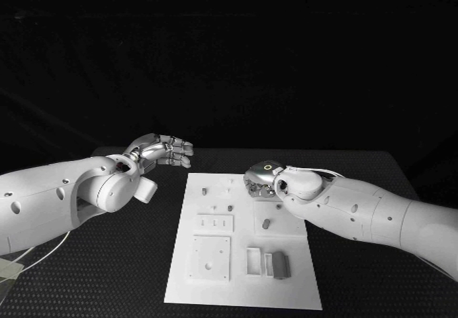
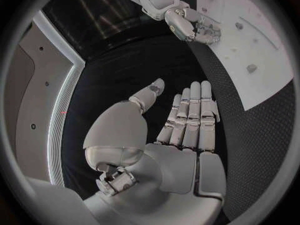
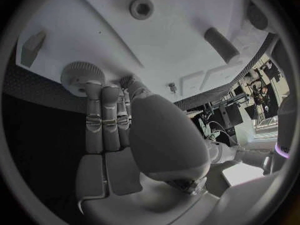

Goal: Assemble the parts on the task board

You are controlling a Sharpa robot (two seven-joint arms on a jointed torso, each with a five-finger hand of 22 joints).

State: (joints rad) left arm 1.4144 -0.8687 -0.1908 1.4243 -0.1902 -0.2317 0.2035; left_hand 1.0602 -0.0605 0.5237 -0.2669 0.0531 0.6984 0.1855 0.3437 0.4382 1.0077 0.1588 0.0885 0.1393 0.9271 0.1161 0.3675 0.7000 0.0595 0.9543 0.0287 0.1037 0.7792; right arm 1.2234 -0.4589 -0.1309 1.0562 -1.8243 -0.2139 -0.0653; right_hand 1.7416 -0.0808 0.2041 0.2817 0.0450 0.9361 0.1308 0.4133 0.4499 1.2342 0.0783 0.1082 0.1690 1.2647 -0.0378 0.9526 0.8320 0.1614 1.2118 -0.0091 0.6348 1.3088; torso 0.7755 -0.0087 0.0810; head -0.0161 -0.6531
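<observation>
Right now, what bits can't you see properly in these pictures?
- Head view: the right hand covers the task board beneath it; whether it holds a part is hidden.
- Right wrist view: its fingertips touch a round ridged part; grip unclear.
- Head view: the small pegs are too tiny to tell apart.

Robot lab, black table (image 1: 114, 278), white task board (image 1: 239, 291)

Dim, dark surroundings; the white task board (image 1: 243, 245) stands out brightly. Wrist views bend strongly at their edges.
</observation>
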